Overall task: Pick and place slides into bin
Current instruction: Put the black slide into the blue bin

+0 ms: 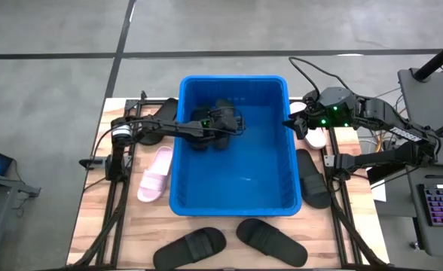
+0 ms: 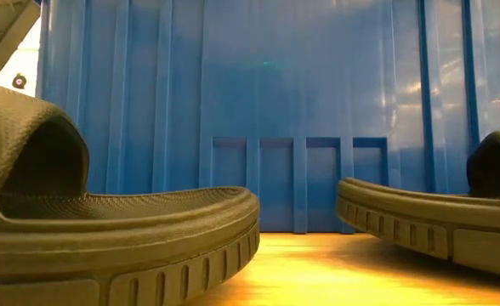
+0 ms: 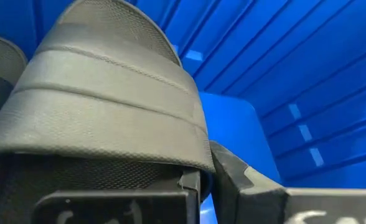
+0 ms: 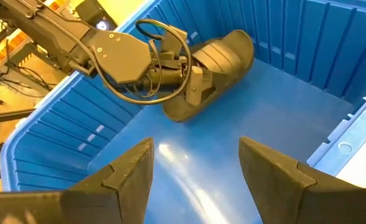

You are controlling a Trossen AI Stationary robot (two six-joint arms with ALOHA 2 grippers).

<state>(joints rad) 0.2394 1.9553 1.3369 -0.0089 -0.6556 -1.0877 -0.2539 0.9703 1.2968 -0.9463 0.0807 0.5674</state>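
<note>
The blue bin (image 1: 233,205) stands mid-table. My left gripper (image 1: 225,120) reaches into the bin from the table's left and is shut on a black slide (image 4: 223,53) near the bin's far wall. My right gripper (image 1: 293,124) is open and empty over the bin's right rim, and its two fingers frame the right wrist view (image 4: 195,162). A pale pink slide (image 1: 155,175) lies on the table left of the bin. A pale slide (image 1: 316,136) lies right of the bin beside my right gripper. My left gripper pinches the black slide between its two fingers at one side, just below the ribbed strap (image 3: 170,155). The fingers (image 4: 195,84) come slanting down from the table's left. The slide sits tilted, strap end up and lower end (image 4: 180,113) down at the bin's floor. I cannot tell whether it touches the floor.
A black slide (image 1: 312,177) lies right of the bin. Two more black slides (image 1: 190,247) (image 1: 270,241) lie on the table near its front edge and fill the low view (image 2: 105,229) (image 2: 437,212). Much of the bin's floor (image 4: 245,124) is bare.
</note>
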